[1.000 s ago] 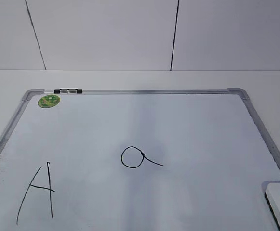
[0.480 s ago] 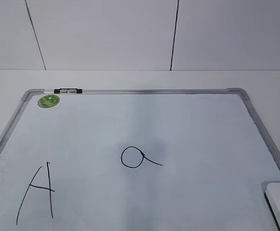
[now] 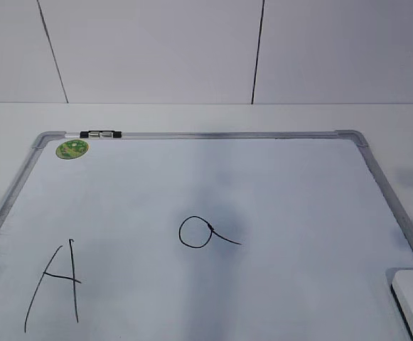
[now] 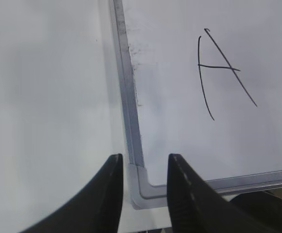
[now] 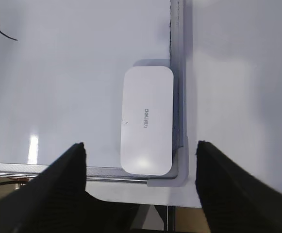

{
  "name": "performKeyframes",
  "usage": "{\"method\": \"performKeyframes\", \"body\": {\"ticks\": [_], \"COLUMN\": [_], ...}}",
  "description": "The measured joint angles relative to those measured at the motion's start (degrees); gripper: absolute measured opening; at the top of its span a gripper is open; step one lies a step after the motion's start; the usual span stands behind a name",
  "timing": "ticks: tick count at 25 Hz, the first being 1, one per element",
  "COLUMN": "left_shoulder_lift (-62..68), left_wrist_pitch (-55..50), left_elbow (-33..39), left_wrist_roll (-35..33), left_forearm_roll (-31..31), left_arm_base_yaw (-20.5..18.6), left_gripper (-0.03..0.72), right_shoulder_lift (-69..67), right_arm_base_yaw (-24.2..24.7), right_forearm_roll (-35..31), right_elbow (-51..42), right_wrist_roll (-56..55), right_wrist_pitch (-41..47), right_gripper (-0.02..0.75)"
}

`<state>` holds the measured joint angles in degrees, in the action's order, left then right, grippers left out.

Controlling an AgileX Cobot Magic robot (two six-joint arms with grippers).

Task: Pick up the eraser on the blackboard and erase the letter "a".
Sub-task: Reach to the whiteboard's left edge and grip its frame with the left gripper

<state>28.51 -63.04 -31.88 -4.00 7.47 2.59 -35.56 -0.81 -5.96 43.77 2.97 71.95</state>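
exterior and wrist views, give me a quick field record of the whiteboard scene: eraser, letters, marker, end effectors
board: large white dry-erase board with grey metal frame, lying flat
eraser: white oblong plastic eraser with rounded corners, on the board's near right corner against the frame, ungrasped
lowercase a: small black hand-drawn loop with tail, mid-board, intact
capital A: larger angular black letter, near left
marker: small black-and-silver marker, on the far frame edge
sticker: round green sticker, far left corner
left end effector: open, above the near left corner, empty
right end effector: open wide, above the eraser, empty
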Motion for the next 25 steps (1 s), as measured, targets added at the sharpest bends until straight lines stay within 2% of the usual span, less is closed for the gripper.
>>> {"method": "performKeyframes", "body": {"ticks": [17,25], "left_shoulder_lift": [37.34,51.92], "left_wrist_pitch": [-1.94,1.31], "left_elbow": [-17.45,-26.75], "left_wrist_roll": [0.88,0.88], "left_forearm_roll": [0.0,-0.23], "left_arm_base_yaw": [0.0,0.0], "left_gripper": [0.235,0.235], "right_shoulder_lift": [-6.16,-6.16], "right_arm_base_yaw": [0.0,0.0], "right_forearm_roll": [0.0,0.0], "right_elbow": [0.1,0.1], "right_wrist_roll": [-0.32,-0.32], "right_wrist_pitch": [-0.11,-0.11], "right_gripper": [0.54,0.539]}}
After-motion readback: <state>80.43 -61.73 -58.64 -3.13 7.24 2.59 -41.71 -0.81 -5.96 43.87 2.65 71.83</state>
